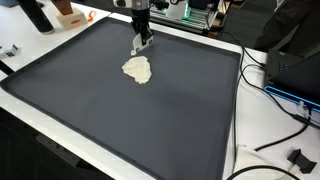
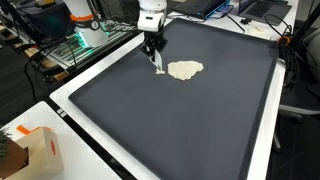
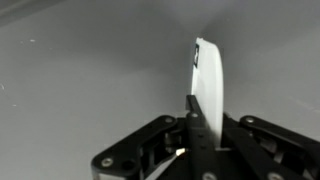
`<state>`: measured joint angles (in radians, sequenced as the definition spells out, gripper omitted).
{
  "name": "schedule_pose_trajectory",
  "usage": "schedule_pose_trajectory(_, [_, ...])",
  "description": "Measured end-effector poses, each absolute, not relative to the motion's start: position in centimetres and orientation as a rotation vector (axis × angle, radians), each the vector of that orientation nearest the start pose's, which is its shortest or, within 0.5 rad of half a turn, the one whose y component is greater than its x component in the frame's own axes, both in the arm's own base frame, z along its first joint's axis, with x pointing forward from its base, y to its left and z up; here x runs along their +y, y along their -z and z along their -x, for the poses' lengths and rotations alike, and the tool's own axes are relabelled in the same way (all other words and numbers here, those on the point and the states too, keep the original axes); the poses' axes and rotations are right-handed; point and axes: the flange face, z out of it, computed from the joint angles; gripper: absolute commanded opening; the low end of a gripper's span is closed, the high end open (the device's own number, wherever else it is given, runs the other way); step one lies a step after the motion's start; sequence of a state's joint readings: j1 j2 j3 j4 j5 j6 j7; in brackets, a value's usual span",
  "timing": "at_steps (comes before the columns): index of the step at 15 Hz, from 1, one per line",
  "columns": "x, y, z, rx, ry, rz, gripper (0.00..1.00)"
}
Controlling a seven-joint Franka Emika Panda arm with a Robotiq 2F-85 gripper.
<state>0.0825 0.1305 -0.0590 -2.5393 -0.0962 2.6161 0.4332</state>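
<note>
The claw [image 1: 143, 42] is closed to a narrow pinch on a stiff, flat white scraper. In the wrist view the two fingers meet around the thin upright blade of the scraper [image 3: 207, 85], with almost no gap between them.

A flattened piece of cream-white dough sits toward the far side of a large dark grey rubbery mat [image 1: 150, 120], well in from the mat's borders. In both exterior views the dough lies in a flat, irregular heap on the mat [image 2: 190, 120]. The scraper rises from beside the heap to the claw [image 2: 156, 52], which hangs just above the mat. The mat itself covers nearly all of a white surface [image 2: 80, 132].

As a thing to handle, the scraper looks very light and flat. It is stiff, so it will keep its shape from whatever point is held, and the hanging part may swing or drag across the mat. It is not fragile. The thin blade could slip out of a loose pinch. An edge or corner is the sensible place to hold it, as here, since the thin blade there gives the fingers something to close on.
</note>
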Motion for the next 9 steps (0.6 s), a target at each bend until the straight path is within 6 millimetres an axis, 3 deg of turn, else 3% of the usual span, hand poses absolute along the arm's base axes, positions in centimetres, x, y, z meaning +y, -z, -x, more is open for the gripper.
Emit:
schedule_pose_trajectory(5, [1.9, -22.2, -43.2, 0.490, -0.130, 3.222, 0.01])
schedule_pose_trajectory(9, [2.6, -24.3, -42.8, 0.507, -0.058, 3.248, 0.01])
